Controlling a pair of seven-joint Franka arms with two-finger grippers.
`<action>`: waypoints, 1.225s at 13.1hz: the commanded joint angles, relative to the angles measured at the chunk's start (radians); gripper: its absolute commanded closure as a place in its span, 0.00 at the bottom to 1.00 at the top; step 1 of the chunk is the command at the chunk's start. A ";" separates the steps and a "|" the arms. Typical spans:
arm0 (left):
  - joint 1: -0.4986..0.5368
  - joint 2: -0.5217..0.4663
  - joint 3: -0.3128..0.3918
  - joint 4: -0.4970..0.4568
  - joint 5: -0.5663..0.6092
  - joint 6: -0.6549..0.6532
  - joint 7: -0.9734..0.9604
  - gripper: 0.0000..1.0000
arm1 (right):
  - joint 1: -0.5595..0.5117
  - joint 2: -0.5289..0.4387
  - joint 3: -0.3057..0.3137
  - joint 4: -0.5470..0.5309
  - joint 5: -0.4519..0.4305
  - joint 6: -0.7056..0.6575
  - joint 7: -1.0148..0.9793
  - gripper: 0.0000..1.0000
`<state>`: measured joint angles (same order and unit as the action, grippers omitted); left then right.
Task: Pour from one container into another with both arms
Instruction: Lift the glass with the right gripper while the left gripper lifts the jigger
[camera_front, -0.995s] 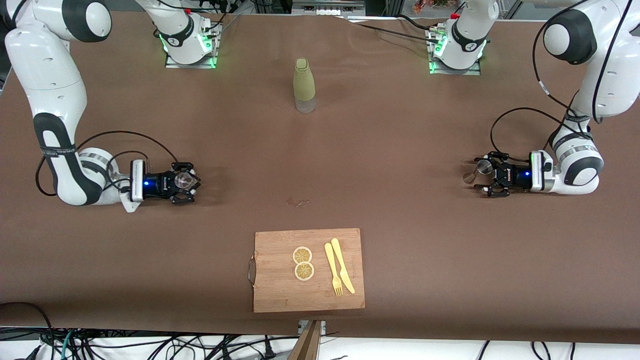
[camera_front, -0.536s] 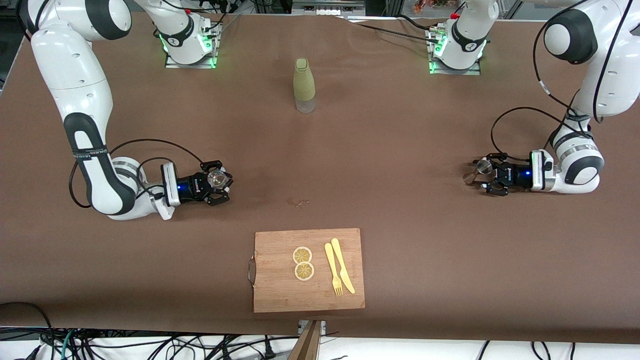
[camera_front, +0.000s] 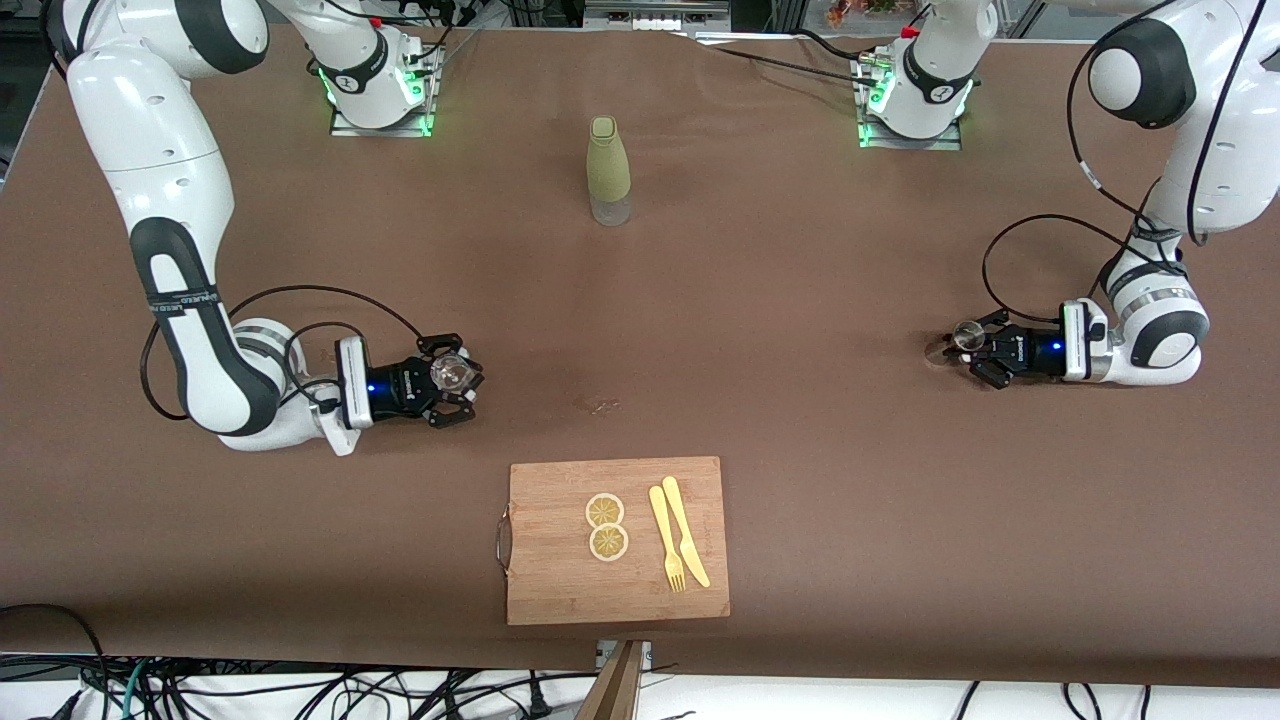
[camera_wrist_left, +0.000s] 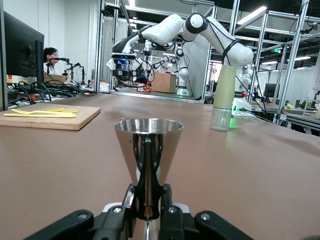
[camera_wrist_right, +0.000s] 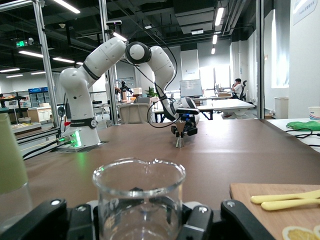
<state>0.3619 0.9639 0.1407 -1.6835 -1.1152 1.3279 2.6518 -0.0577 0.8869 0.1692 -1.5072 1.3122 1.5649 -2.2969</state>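
Observation:
My right gripper (camera_front: 452, 378) is shut on a clear glass beaker (camera_front: 448, 372), held upright well above the table toward the right arm's end. The right wrist view shows the beaker (camera_wrist_right: 139, 200) empty between the fingers of that gripper (camera_wrist_right: 139, 216). My left gripper (camera_front: 968, 342) is shut on a small steel jigger (camera_front: 966, 334) at the left arm's end of the table. In the left wrist view the jigger (camera_wrist_left: 148, 145) stands upright, and the left gripper (camera_wrist_left: 148, 202) pinches its narrow waist.
A tall pale green bottle (camera_front: 608, 170) with a clear base stands mid-table near the bases. A wooden cutting board (camera_front: 540, 590) with two lemon slices (camera_front: 606, 526), a yellow fork (camera_front: 666, 540) and a knife (camera_front: 686, 530) lies near the front edge.
The right arm has carried the beaker toward the middle of the table. The left gripper's fingers have closed in on the jigger.

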 joint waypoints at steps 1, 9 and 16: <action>-0.004 0.001 0.003 -0.032 -0.018 0.065 0.065 1.00 | 0.002 -0.028 0.047 0.016 0.010 0.064 0.077 1.00; -0.121 -0.103 -0.073 -0.018 -0.115 0.068 -0.039 1.00 | 0.108 -0.192 0.078 0.018 -0.103 0.266 0.335 1.00; -0.437 -0.100 -0.130 0.008 -0.463 0.318 -0.157 1.00 | 0.217 -0.241 0.078 0.019 -0.165 0.434 0.477 1.00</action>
<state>-0.0054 0.8814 -0.0002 -1.6682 -1.5062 1.5916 2.5049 0.1235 0.6891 0.2484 -1.4725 1.1793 1.9455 -1.8837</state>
